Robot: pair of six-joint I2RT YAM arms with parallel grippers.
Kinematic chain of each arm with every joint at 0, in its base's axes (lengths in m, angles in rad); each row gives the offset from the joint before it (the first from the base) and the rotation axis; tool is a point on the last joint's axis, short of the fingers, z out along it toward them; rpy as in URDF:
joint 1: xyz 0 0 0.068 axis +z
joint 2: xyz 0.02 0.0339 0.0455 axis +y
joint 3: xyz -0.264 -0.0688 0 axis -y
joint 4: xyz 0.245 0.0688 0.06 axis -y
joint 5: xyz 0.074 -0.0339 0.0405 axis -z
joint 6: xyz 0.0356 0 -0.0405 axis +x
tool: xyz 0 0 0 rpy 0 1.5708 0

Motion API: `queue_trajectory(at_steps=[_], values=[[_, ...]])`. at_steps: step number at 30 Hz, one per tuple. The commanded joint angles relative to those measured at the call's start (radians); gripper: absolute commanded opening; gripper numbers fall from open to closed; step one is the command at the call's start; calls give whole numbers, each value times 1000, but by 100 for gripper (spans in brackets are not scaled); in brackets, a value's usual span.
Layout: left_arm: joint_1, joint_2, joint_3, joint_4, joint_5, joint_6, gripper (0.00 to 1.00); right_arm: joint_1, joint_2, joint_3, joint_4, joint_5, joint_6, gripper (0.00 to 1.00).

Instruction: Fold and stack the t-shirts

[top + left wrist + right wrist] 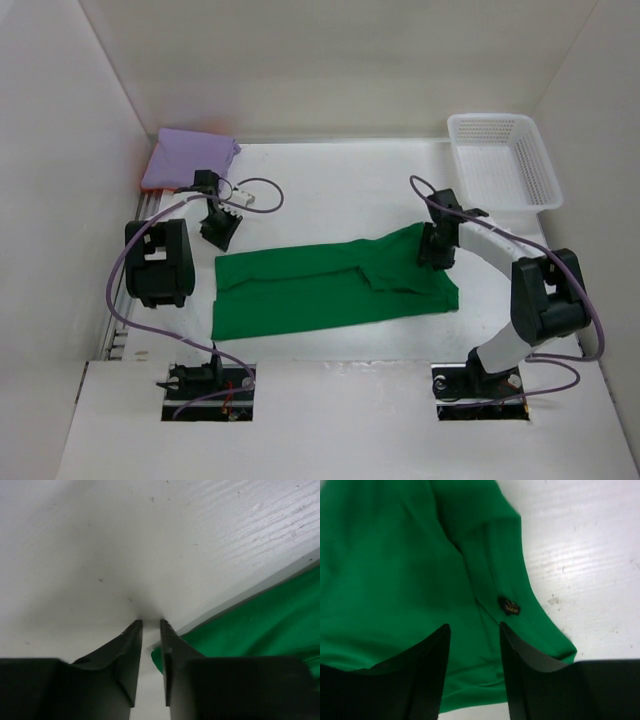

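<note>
While flat, one green t-shirt (330,285)

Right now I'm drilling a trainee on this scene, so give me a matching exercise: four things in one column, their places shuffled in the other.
Things:
1. green t-shirt
2. lavender t-shirt
3. basket
4. right gripper

Places:
A. far left corner
B. over the green t-shirt's right end
C. spread across the middle of the table
D. far right corner

Pairs: 1-C, 2-A, 3-D, 4-B
</note>
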Motion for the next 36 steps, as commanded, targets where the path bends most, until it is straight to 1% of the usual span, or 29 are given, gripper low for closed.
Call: queue_trajectory(at_steps=[1,3,7,8,9,11,13,14,17,18,19,22,25,27,31,36], values=[[-9,45,-40,-5,-49,17,13,11,26,-16,-11,0,28,45],[-9,48,-35,14,-83,17,6,13,57,-5,-11,0,24,35],[21,53,-5,67,-164,6,0,17,89,19,-17,0,12,9],[29,52,5,78,-173,5,0,17,89,19,-15,0,13,6],[34,45,12,84,-180,3,0,17,88,18,-14,-1,15,5],[46,32,25,84,-178,3,0,17,78,10,-11,-1,18,6],[52,-4,26,80,-142,14,7,17,69,5,-9,2,16,9],[55,-31,26,74,-100,25,14,17,63,5,-9,2,15,11],[72,-112,31,28,70,37,38,17,52,1,-9,-1,16,13],[78,-128,38,5,128,35,45,17,52,-1,-9,-1,18,13],[86,-134,46,-21,183,32,49,19,52,-2,-9,-1,18,13],[112,-125,68,-92,308,25,51,28,49,-5,-9,2,18,13],[129,-108,72,-126,348,20,53,37,45,-11,-9,3,18,14],[127,-90,66,-146,330,37,53,42,42,-16,-9,5,18,15],[114,-61,29,-150,230,80,53,45,32,-21,-9,5,16,17],[83,-39,-17,-149,216,123,53,45,28,-21,-11,5,16,18]])
